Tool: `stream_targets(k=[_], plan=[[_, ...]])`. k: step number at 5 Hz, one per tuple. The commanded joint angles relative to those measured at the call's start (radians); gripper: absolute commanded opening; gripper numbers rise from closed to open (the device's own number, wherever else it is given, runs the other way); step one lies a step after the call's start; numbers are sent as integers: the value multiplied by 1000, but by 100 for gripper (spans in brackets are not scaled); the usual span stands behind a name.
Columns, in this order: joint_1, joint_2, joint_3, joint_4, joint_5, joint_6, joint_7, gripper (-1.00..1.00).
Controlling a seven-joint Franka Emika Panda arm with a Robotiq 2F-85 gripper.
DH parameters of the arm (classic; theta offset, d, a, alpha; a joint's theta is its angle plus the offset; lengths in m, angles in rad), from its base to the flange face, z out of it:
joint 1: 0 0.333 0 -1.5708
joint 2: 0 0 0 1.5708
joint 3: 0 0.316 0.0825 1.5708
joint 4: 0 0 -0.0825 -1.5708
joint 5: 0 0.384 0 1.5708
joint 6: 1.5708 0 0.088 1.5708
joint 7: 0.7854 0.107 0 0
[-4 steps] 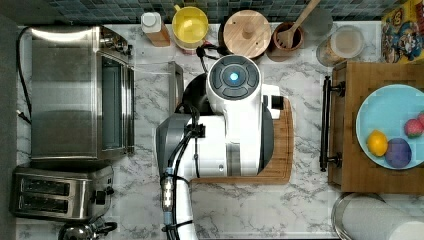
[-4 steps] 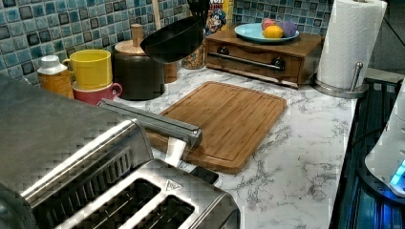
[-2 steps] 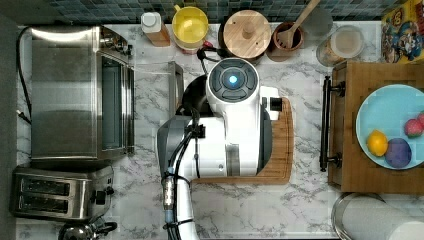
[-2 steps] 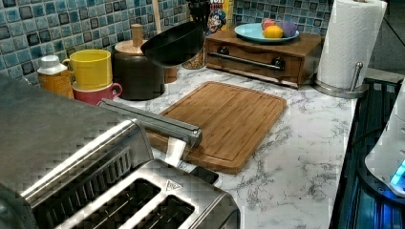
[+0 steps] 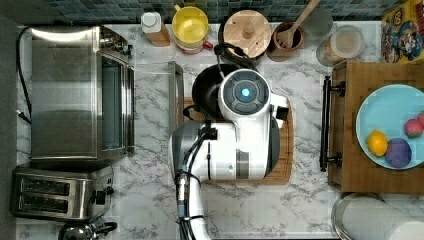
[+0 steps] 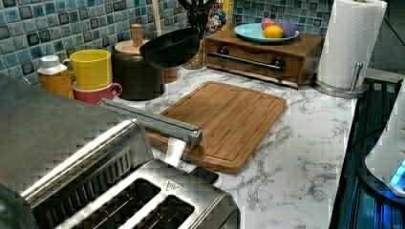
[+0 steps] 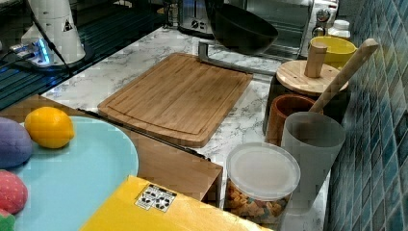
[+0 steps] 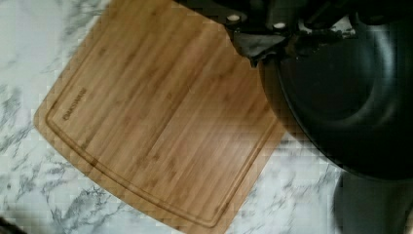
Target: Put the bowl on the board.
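Marble counter (image 6: 305, 157): bowl (image 6: 169, 47) hangs tilted above the board (image 6: 229, 119), its long side running parallel to the blue tiles; jaws clamp bowl's rim.

Counts — one bowl (image 6: 172, 47), one board (image 6: 229, 119), two mugs – yellow (image 6: 91, 68) on red (image 6: 98, 92); one plate (image 5: 387, 120) with three fruits, one towel roll (image 6: 351, 42), one toaster (image 5: 57, 192).

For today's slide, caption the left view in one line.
Black bowl held tilted in the air above the countertop, beyond the bare wooden board.
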Motion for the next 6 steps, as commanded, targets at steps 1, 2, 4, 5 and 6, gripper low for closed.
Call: stream_targets(k=[1, 2, 4, 5, 6], plan=[[-68, -197, -74, -338, -78, 205, 325, -100], [-67, -185, -71, -355, -91, 179, 412, -100], [-100, -177, -66, -406, -127, 236, 544, -100], [-108, -165, -71, -445, -142, 297, 557, -100], [-108, -153, -71, -477, -174, 345, 574, -100]])
